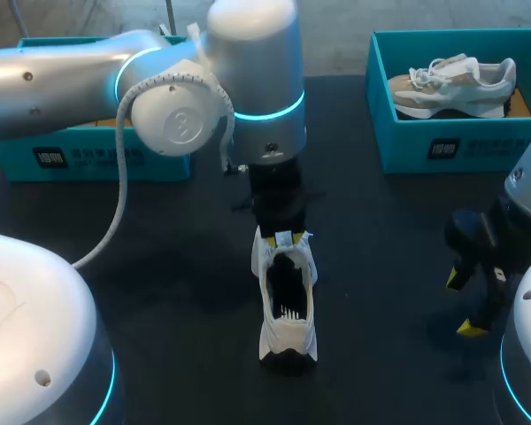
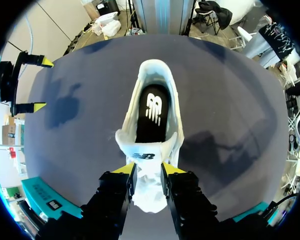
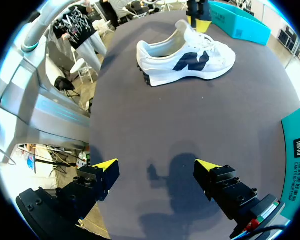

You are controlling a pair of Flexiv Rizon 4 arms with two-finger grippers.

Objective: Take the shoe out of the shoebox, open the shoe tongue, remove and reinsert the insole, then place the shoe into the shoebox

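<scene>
You have two shoes in view, two shoeboxes, and two grippers. The first shoe [image 1: 288,335], white with a dark side mark, stands on its sole on the dark table [image 1: 159,230] near the middle, outside both boxes. Your left arm comes in from the left and reaches over it. The left gripper [image 2: 149,172] is narrowed onto the tongue [image 2: 149,187], one yellow-tipped finger pressing on each side of it. From the left wrist view the shoe's mouth gapes ahead of the fingers, and you can see one black insole [image 2: 151,112] lying inside, running back toward the heel.

The second shoe [image 1: 451,88], white and beige, lies inside the teal shoebox [image 1: 442,146] at the far right of the table. The other teal shoebox [image 1: 80,159] sits at the far left, largely hidden behind your left arm, so you cannot tell what it holds.

Your right gripper [image 3: 157,167] hangs over bare table at the right, well apart from the first shoe, its two fingers spread wide and gripping nothing.
</scene>
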